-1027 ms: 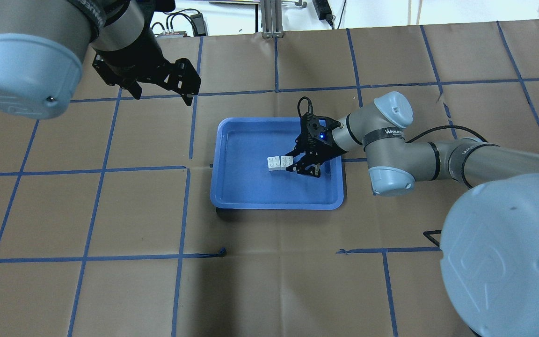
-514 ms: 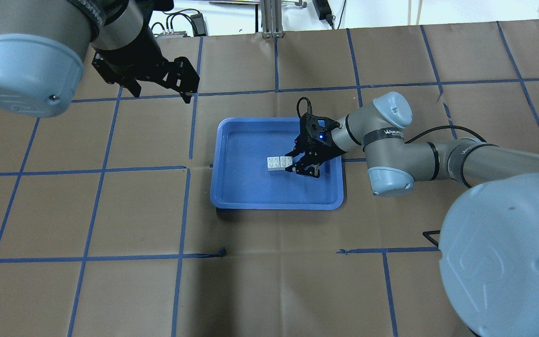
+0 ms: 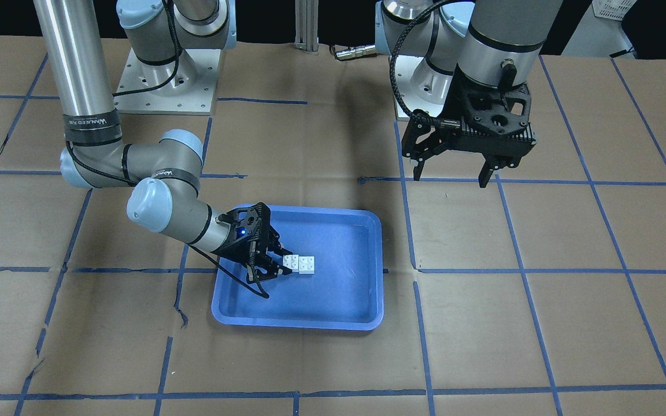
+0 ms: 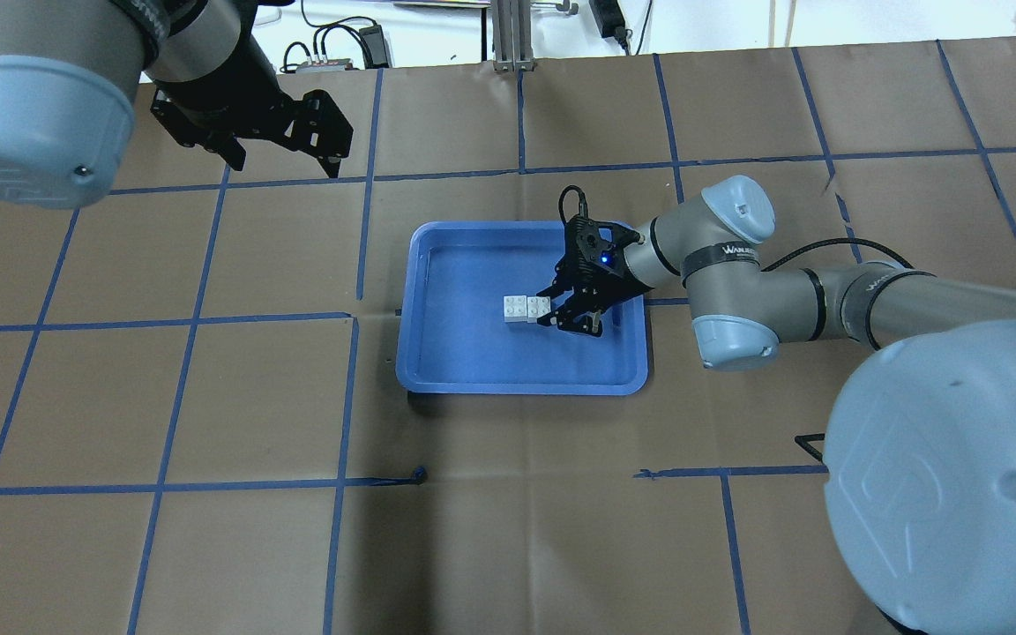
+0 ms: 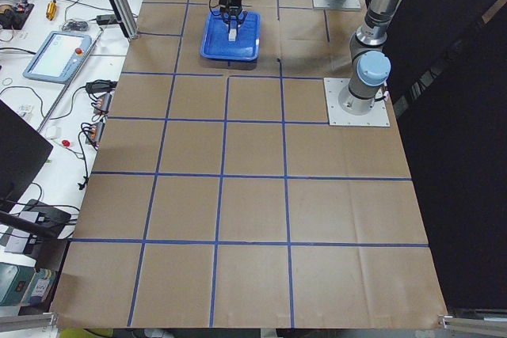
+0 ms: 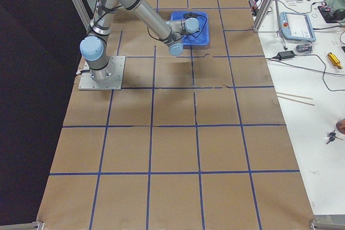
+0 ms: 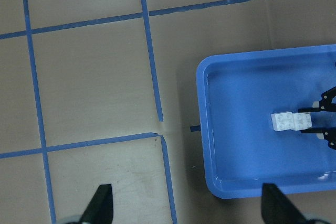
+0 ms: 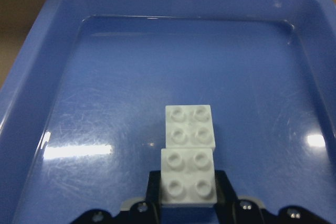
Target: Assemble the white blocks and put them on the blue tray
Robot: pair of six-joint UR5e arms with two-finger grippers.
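White blocks [image 4: 521, 309] in blue tray [image 4: 473, 357], right end effector [image 4: 547, 310] gripping, label [image 4: 731, 250] blurred

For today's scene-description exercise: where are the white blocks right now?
In the overhead view the white blocks lie inside the blue tray, near its middle, with the right-hand block between the fingers of the right gripper.

Right gripper [image 4: 552, 309] clamps white block [image 8: 188, 176]; left gripper [image 4: 285, 169] spread.
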